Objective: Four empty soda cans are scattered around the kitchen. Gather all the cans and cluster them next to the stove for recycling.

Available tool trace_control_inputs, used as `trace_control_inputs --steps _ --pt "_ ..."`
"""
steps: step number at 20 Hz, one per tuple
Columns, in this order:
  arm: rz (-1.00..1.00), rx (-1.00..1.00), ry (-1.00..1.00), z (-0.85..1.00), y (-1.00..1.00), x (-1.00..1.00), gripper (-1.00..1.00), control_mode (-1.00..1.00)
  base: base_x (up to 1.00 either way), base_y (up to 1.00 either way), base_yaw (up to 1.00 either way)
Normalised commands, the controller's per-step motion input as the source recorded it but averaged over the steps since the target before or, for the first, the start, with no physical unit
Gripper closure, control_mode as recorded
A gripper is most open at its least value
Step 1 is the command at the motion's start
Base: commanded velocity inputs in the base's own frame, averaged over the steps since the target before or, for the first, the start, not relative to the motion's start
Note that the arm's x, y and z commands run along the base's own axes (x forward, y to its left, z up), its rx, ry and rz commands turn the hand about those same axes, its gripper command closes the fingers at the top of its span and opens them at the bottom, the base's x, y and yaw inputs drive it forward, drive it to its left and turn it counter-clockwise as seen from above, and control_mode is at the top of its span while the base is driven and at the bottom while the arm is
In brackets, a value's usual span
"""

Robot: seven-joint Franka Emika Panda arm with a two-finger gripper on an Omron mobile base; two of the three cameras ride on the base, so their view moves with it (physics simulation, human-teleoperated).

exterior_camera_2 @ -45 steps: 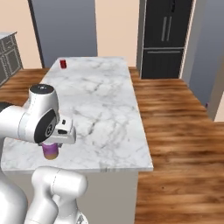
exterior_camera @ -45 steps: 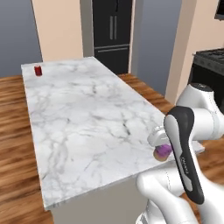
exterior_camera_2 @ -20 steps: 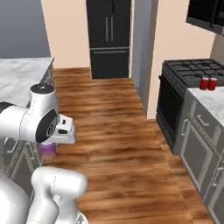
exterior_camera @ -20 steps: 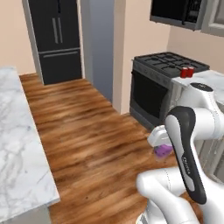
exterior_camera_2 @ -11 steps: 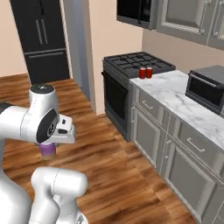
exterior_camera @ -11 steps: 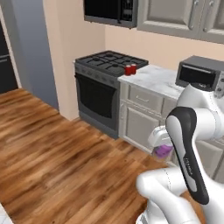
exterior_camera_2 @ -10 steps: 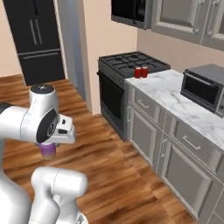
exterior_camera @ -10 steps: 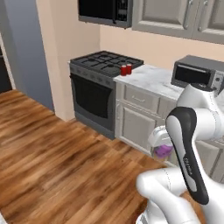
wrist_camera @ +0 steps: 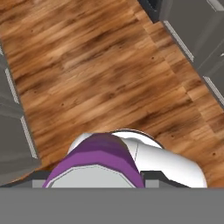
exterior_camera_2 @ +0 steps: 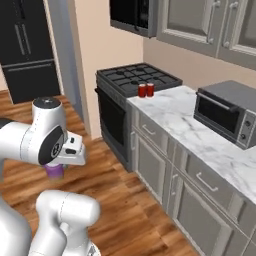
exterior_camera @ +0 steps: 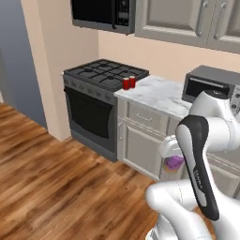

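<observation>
- Now the purple can (wrist_camera: 97, 164) is sitting between the fingers of the gripper (wrist_camera: 95, 177), close under the hand camera, with its silver top toward the lens; the gripper is clamped on it.
- In the left base view the purple can (exterior_camera: 174, 162) is hanging just under the white wrist, and in the right base view it (exterior_camera_2: 54, 171) is showing below the hand, above the wooden floor (wrist_camera: 100, 65).
- Far ahead of the gripper, two red cans (exterior_camera: 129, 83) are standing upright on the marble counter (exterior_camera: 159, 93), just beside the stove (exterior_camera: 96, 105). They are touching or almost touching each other; I cannot tell which.
- In the right base view the same red cans (exterior_camera_2: 146, 90) are standing at the counter corner (exterior_camera_2: 200, 135) nearest the stove (exterior_camera_2: 131, 100).
- Beyond the red cans, further along the counter, a grey toaster oven (exterior_camera_2: 227, 112) is standing against the wall.
- Above the stove a black microwave (exterior_camera: 103, 14) is hanging, with grey wall cabinets (exterior_camera_2: 210, 22) next to it.
- Below the counter, grey drawers and doors (exterior_camera_2: 175, 185) are facing the floor.
- To the gripper's left side in the right base view, a black refrigerator (exterior_camera_2: 25, 45) is standing.
</observation>
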Motion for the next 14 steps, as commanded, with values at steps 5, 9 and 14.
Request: trace_control_inputs --steps 5,9,14 --pt "0.0 0.0 0.0 0.0 0.0 0.0 1.0 1.0 0.98 -0.89 0.1" --pt "0.0 0.0 0.0 0.0 0.0 0.0 1.0 1.0 0.92 -0.93 0.1" --pt "0.0 0.0 0.0 0.0 0.0 0.0 1.0 1.0 0.7 -0.78 0.1"
